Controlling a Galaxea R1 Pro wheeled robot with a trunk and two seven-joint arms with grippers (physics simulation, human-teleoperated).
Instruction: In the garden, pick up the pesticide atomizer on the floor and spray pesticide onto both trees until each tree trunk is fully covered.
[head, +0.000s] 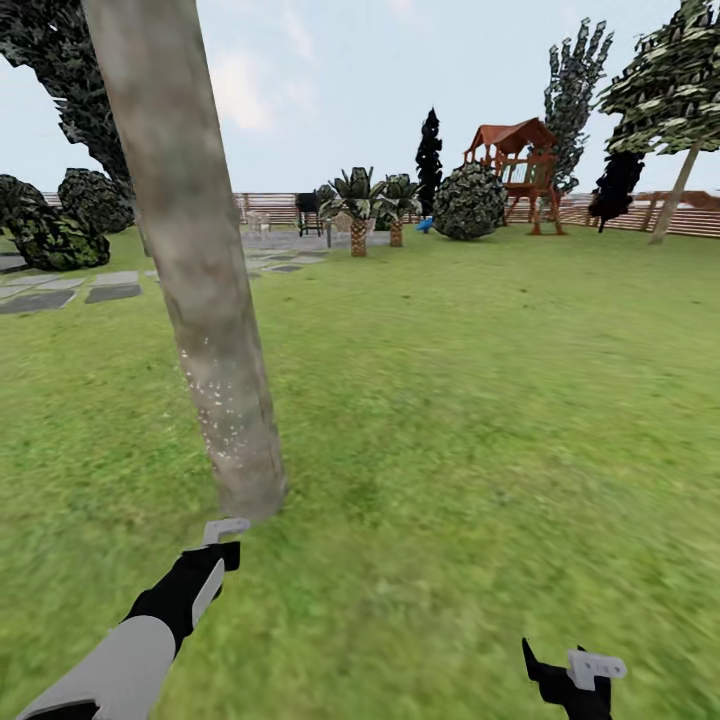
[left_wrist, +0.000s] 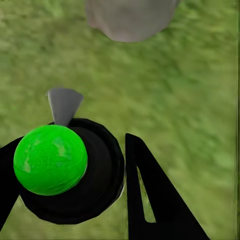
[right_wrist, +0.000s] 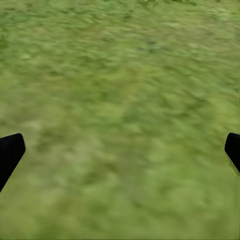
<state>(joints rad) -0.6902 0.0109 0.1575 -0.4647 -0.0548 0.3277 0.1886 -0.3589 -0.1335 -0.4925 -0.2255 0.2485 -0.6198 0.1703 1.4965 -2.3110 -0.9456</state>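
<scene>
We have the spray bottle (left_wrist: 70, 172) pinched in our left claw (head: 222, 540), just short of the trunk (head: 195, 260), which rises straight ahead and leans slightly, white specks low on it, while our right claw (right_wrist: 120, 150) hangs spread over grass.

Green lawn floor (head: 480, 420) bears the near tree trunk (head: 200, 260); grey paving stones (head: 70, 292) lie toward its far left edge

Tree trunk (head: 190, 250) thick, mottled grey-brown, leaning, rooted in grass; white pesticide (head: 215, 400) specks on lower part. Pesticide atomizer (left_wrist: 70, 170) black, green-topped, clamped in left gripper (left_wrist: 75, 175), near trunk base.
</scene>
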